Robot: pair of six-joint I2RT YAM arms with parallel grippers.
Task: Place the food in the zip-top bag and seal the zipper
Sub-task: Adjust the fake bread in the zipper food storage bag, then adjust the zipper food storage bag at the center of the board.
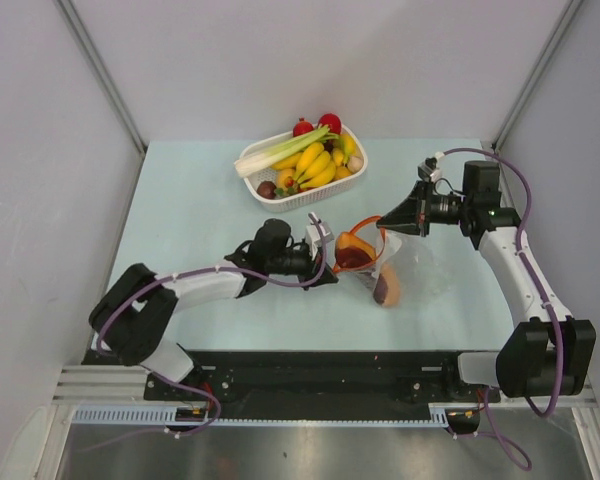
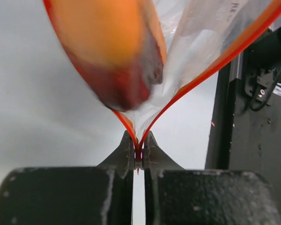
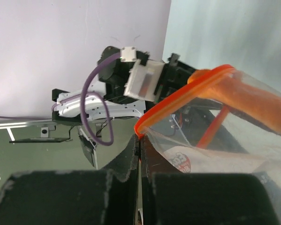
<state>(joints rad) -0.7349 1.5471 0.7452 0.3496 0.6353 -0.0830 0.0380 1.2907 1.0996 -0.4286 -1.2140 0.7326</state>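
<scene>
The clear zip-top bag (image 1: 405, 268) hangs between my two grippers at mid-table, its mouth spread open. Its orange-red zipper (image 1: 368, 220) forms an open loop. My left gripper (image 1: 330, 268) (image 2: 138, 149) is shut on the left end of the zipper (image 2: 154, 117). My right gripper (image 1: 388, 228) (image 3: 139, 138) is shut on the right end of the zipper (image 3: 187, 89). Food is inside the bag: an orange-red piece (image 1: 354, 252) (image 2: 107, 51) near the mouth and a reddish-brown piece (image 1: 386, 288) lower down. More food lies in the basket: a banana bunch (image 1: 315, 163) and red pieces (image 1: 329, 122).
The white slatted basket (image 1: 310, 197) stands at the back of the table, with a long green-white leek (image 1: 280, 152) lying across it. Grey walls close in on both sides. The left arm (image 3: 131, 79) faces the right wrist camera across the bag.
</scene>
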